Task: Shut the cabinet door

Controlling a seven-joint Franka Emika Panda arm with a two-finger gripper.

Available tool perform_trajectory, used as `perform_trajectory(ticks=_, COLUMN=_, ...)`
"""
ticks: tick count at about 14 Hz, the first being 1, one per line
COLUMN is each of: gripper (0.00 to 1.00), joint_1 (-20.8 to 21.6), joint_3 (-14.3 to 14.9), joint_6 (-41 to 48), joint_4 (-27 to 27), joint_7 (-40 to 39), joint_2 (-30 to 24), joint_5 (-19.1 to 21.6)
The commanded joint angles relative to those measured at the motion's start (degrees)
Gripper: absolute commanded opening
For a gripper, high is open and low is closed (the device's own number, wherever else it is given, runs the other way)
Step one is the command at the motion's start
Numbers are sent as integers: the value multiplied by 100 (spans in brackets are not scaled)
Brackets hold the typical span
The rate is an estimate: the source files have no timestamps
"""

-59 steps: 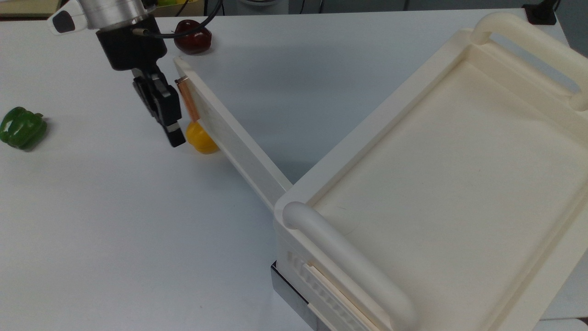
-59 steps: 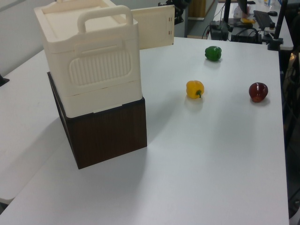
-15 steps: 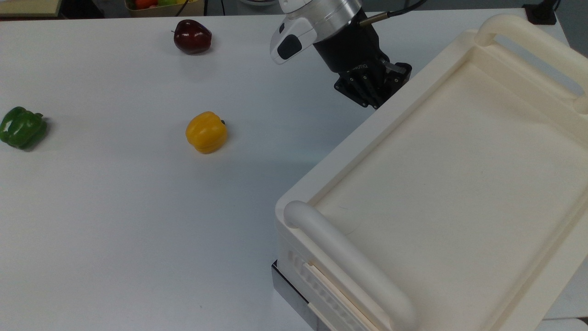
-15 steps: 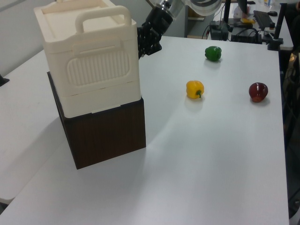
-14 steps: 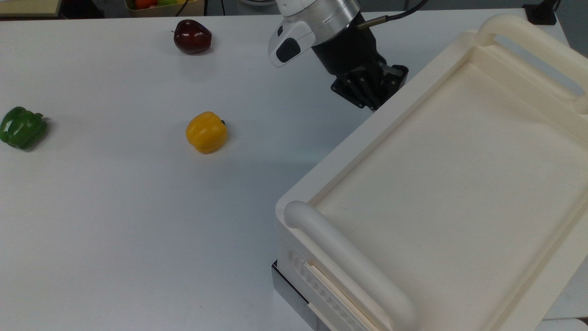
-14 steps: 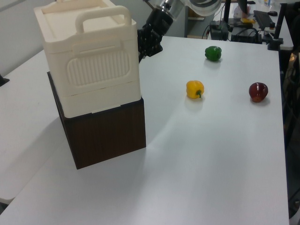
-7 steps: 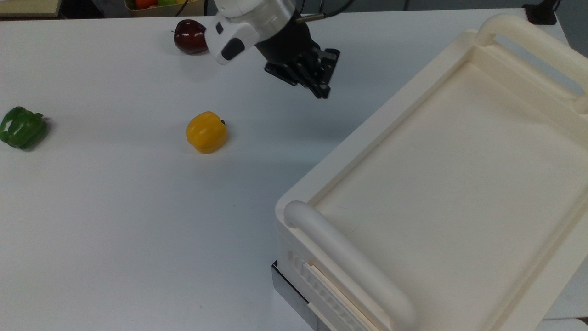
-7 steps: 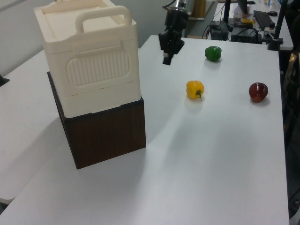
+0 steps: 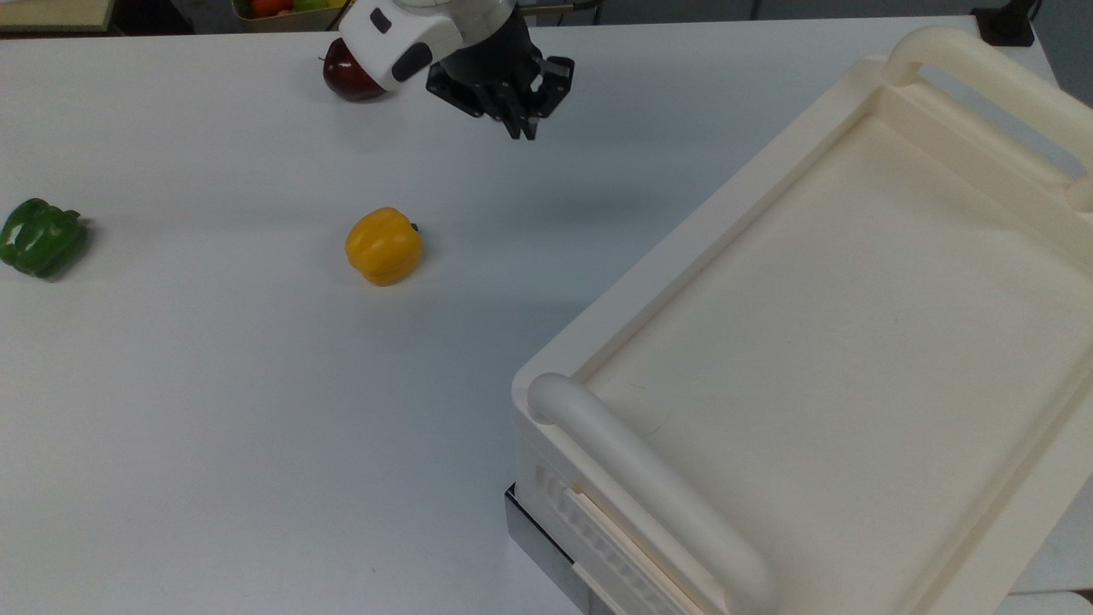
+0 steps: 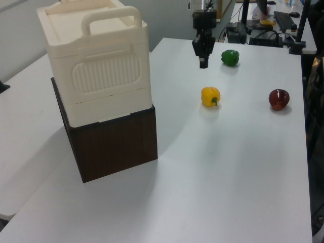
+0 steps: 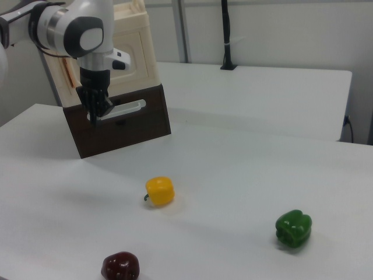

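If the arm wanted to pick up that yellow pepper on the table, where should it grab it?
Probably across the yellow pepper's rounded body, coming straight down from above. It lies on its side on the table with bare space around it, and its short stem points sideways, likely too small to pinch. The gripper hangs apart from it.

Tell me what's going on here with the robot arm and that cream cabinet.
The cabinet door now sits flush with the cream cabinet; seconds ago it stood swung out. The gripper has pulled away and hangs empty above the table, near the yellow pepper. The green pepper and red apple lie untouched.
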State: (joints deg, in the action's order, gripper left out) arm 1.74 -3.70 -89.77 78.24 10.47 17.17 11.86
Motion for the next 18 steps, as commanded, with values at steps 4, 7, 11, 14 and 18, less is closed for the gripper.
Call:
perform_trajectory(ticks=4, gripper=37, joint_1=-261, joint_3=36, joint_6=381, joint_4=507, joint_7=-703, joint_2=-750, joint_5=-728)
perform_trajectory(ticks=7, gripper=100, joint_1=-314, joint_3=36, joint_6=337, joint_4=675, joint_7=-880, joint_2=-899, joint_5=-1464)
perform_trajectory(ticks=11, gripper=100, joint_1=-603, joint_3=28, joint_6=372, joint_4=831, joint_7=-1626, joint_2=-1162, joint_5=-1528)
perform_trajectory(ticks=14, gripper=100, joint_1=-639, joint_3=19, joint_6=302, joint_4=1464, joint_7=-1733, joint_2=-1698, joint_5=-1441)
perform_trajectory(ticks=18, gripper=100, joint_1=-648, joint_3=19, joint_6=302, joint_4=1869, joint_7=-1672, joint_2=-2094, joint_5=-1301)
